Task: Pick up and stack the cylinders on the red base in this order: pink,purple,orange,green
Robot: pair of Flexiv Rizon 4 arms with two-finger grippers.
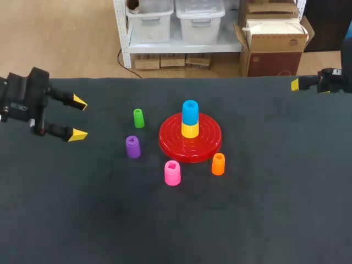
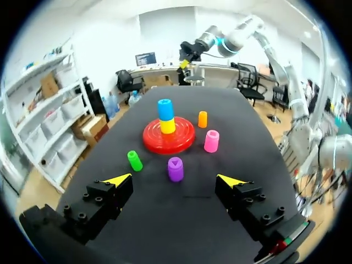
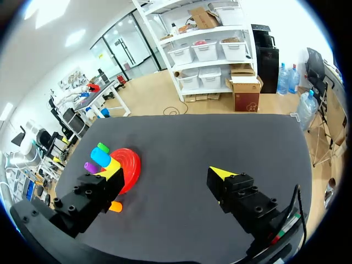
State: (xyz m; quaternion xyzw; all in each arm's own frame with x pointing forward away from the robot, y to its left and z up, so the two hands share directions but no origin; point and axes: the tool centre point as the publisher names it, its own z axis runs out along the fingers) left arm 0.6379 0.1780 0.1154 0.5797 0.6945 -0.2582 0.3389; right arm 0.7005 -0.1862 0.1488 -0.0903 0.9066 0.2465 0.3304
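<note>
standing loose and upright around the red base, the four task cylinders look laid out for picking, none stacked yet. the pink cylinder is just off the base's near edge, and the orange cylinder is at its near right. the purple cylinder is to its left, and the green cylinder is left and a little farther back. a blue cylinder on a yellow cylinder already fills the base's middle, so pink would likely go on top of blue. the left gripper hangs well left of the base, fingers spread and holding nothing. the right gripper is well to the base's right, also spread and unloaded. both seem parked clear of the pieces. i can read no writing or label on the base or the cylinders.
</note>
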